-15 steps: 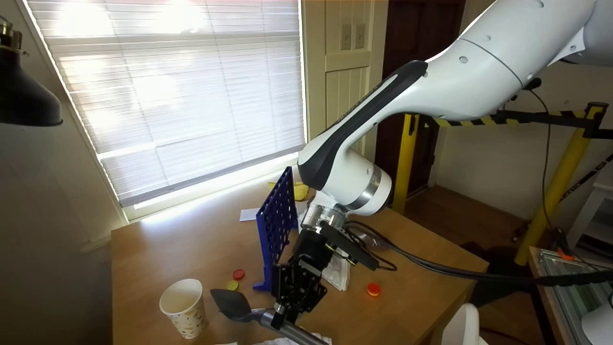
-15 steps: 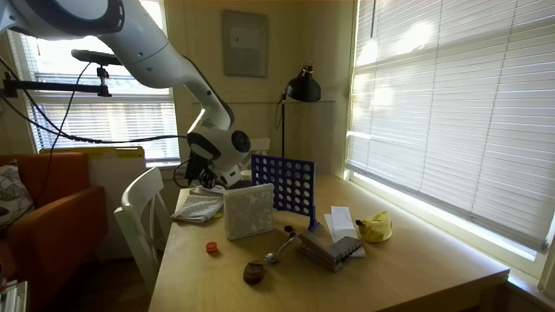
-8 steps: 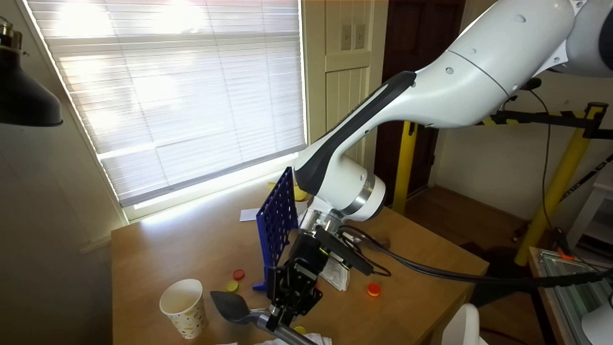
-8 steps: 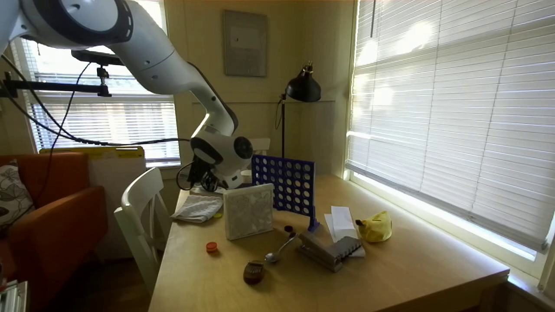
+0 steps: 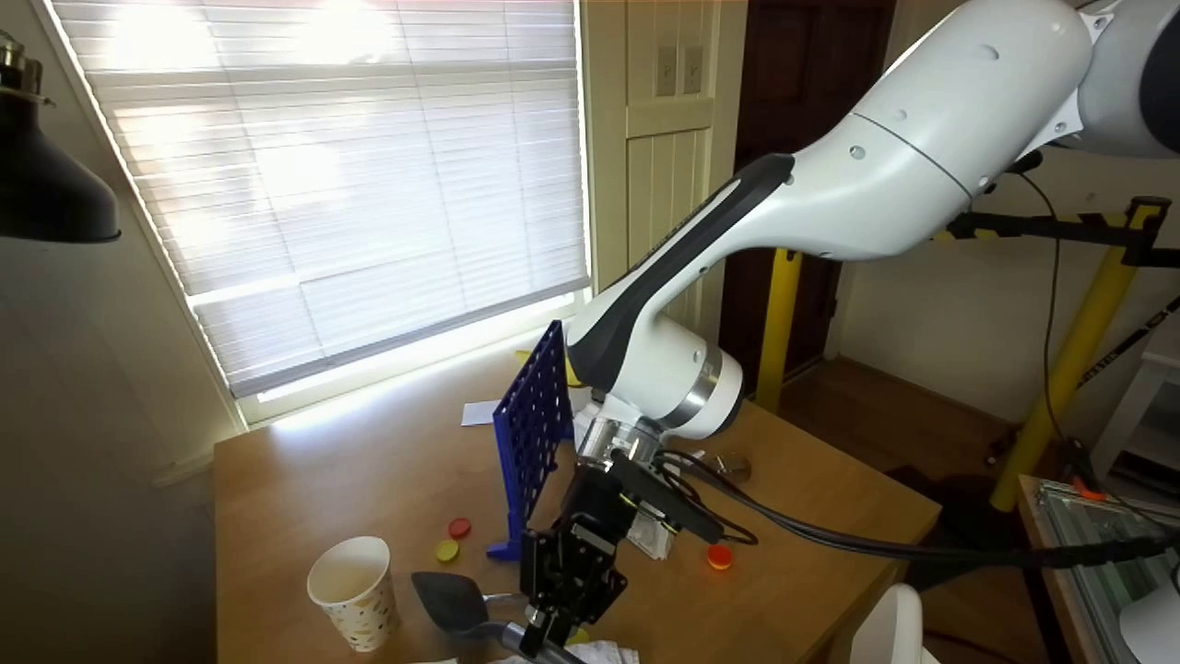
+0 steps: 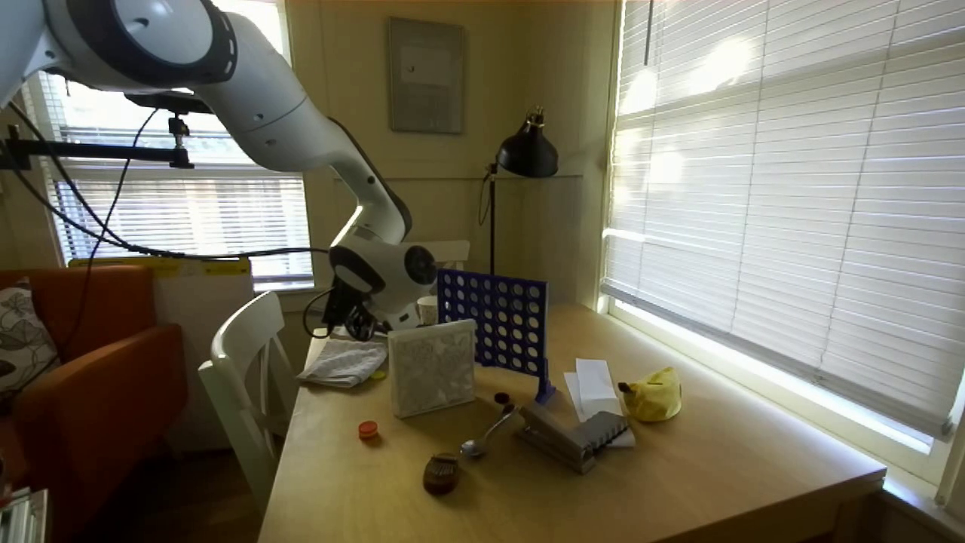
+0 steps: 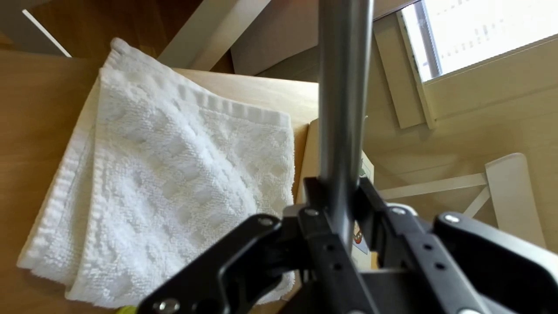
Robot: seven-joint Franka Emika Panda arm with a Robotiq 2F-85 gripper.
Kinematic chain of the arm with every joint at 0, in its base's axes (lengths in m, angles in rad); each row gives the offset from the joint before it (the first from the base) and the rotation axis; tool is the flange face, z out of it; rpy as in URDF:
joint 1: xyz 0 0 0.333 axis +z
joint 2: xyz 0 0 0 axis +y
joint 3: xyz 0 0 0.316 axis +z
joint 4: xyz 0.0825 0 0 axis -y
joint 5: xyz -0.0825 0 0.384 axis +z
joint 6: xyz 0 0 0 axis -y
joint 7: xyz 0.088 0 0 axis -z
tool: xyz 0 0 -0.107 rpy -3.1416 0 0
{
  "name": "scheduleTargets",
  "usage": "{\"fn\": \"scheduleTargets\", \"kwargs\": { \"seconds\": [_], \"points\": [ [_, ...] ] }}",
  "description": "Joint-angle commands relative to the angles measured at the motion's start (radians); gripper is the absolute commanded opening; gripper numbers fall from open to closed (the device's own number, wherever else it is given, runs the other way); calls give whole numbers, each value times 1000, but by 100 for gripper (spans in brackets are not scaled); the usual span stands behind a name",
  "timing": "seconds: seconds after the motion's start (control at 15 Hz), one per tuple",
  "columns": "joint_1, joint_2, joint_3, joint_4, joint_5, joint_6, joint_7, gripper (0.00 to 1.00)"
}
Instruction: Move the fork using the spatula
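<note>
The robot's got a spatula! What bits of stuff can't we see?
Fork, I think: both ends hidden in an exterior view, by the spatula head and jaws.
Whether head and fork touch: unclear there, since they overlap.
Spatula handle: far end cut off by the wrist view's top edge.
Yellow piece: partly cut off by the wrist view's bottom edge.

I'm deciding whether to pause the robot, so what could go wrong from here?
In an exterior view, the spatula shows close to the cup, so a sideways swing might tip the cup. The smooth, round handle could twist in the hand. The fork is only partly visible, so a push may be misjudged.
</note>
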Motion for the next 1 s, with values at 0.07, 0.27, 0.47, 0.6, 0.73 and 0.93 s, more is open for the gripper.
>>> {"fn": "scheduleTargets", "kwargs": {
  "seconds": [0.07,0.27,0.47,0.6,0.73,0.93],
  "points": [
    [-7,-37,-5,-56,-14,-65,62,6],
    [-13,-75,-12,-116,-9,-105,76,6],
    [-15,-122,-29,-182,-9,-115,63,6],
    [-16,-155,-40,-227,-17,-120,73,6],
    [-17,-184,-50,-272,-46,-153,117,6],
    [-20,-224,-60,-329,-54,-185,131,6]
  ]
}}
